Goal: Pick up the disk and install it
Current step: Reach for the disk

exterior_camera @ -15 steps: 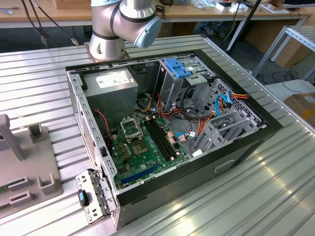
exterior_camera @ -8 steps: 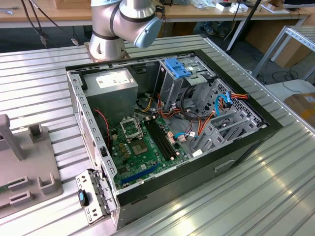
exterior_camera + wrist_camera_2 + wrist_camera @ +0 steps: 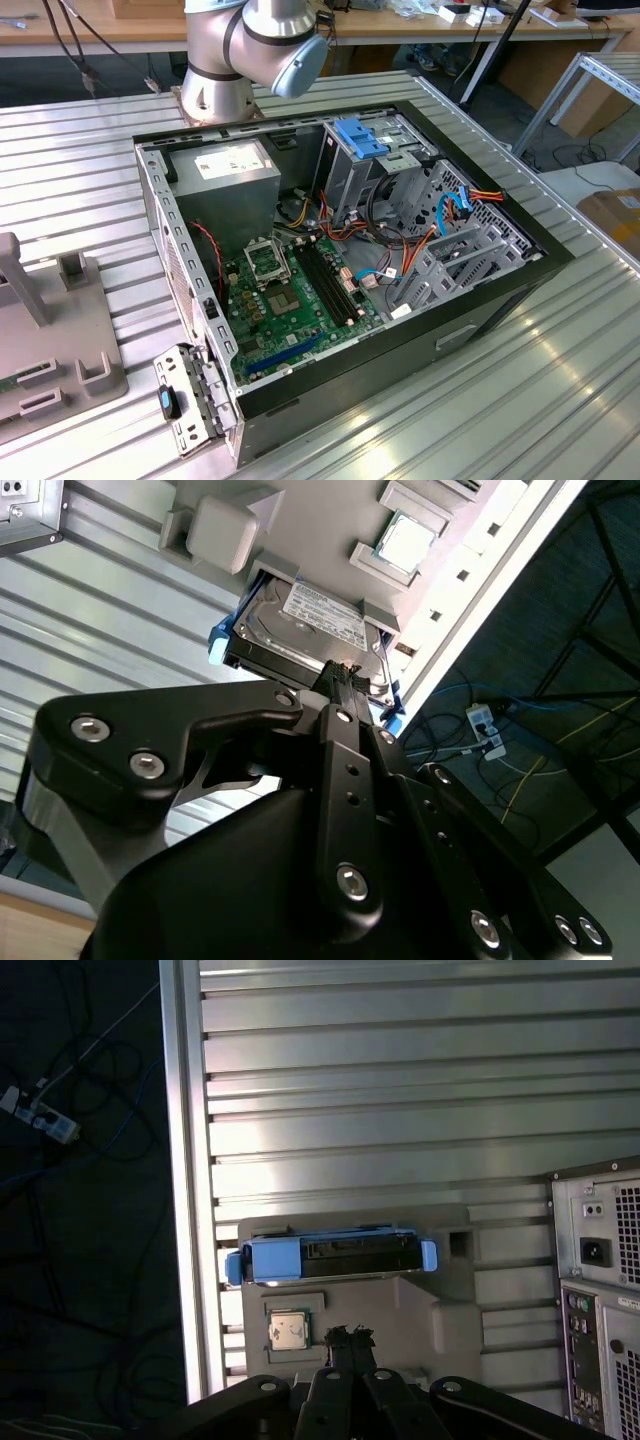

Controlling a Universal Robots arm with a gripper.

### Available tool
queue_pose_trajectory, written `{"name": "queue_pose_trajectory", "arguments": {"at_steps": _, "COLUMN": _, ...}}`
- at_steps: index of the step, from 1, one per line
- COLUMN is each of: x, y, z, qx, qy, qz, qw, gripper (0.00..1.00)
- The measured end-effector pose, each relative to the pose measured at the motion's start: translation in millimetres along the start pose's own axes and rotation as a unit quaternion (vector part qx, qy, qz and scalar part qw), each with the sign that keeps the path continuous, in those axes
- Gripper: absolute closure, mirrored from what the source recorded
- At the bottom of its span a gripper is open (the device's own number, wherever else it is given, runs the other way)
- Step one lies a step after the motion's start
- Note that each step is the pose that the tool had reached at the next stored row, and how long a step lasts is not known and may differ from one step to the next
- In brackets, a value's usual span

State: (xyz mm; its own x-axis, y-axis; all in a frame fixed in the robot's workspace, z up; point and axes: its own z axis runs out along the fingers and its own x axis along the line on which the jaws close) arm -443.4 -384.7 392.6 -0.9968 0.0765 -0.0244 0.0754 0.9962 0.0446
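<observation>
- Disk (image 3: 330,1258) sits in a slot of a grey holder (image 3: 410,1305), blue frame edge facing the first wrist view.
- A processor chip (image 3: 288,1330) lies in the same holder, just beside the disk.
- Holder rests on the ribbed metal surface (image 3: 380,1110), near the computer case (image 3: 600,1290) but apart from it.
- Tool (image 3: 349,1337) has its tips together, gripping nothing, over the holder near the disk.

Slatted table (image 3: 560,400) (computer case (image 3: 480,318), fixture (image 3: 105,345))

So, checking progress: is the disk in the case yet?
Out: the disk sits in a grey holder beside the computer case.
</observation>
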Motion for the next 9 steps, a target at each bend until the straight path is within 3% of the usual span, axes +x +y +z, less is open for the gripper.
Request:
{"name": "queue_pose_trajectory", "arguments": {"at_steps": 5, "x": 3.7, "y": 3.6, "z": 0.4, "qx": -0.0001, "qy": -0.0001, "qz": 0.000, "qw": 1.0000, "gripper": 0.89}}
{"name": "queue_pose_trajectory", "arguments": {"at_steps": 9, "x": 20.1, "y": 20.8, "z": 2.1, "qx": 0.0000, "qy": 0.0000, "qz": 0.000, "qw": 1.0000, "gripper": 0.89}}
